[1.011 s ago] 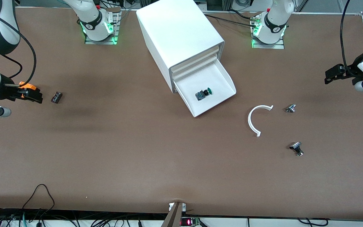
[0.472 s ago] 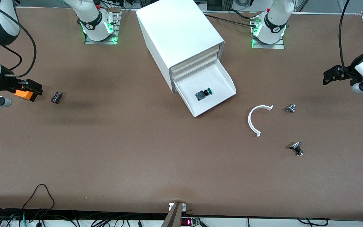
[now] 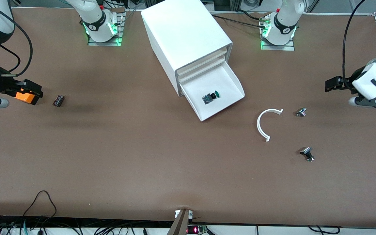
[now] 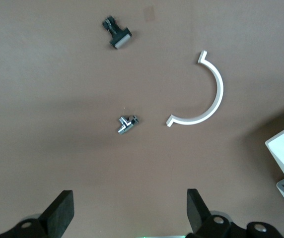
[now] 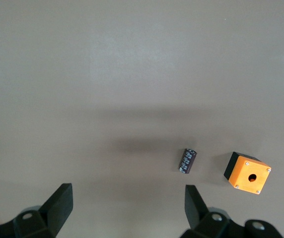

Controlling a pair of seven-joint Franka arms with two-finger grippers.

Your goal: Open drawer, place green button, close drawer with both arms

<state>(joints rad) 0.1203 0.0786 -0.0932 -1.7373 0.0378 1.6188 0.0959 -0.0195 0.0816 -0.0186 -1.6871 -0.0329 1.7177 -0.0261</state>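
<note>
Left arm has lowered slightly; left hand (image 3: 330, 85) and right hand (image 3: 28, 93) hover spread and empty over worktop (image 3: 142, 156) ends. Button (image 3: 211, 97) lies in open drawer (image 3: 230, 81): push its front squarely.

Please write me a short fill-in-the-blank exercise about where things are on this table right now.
1. The button lies inside the open ____ of the cabinet.
2. The button's round cap is ____ in colour.
3. The left gripper has its jaws ____, over the table.
4. The orange box sits beside a small ____ component.

Missing words: drawer; green; open; black
</note>
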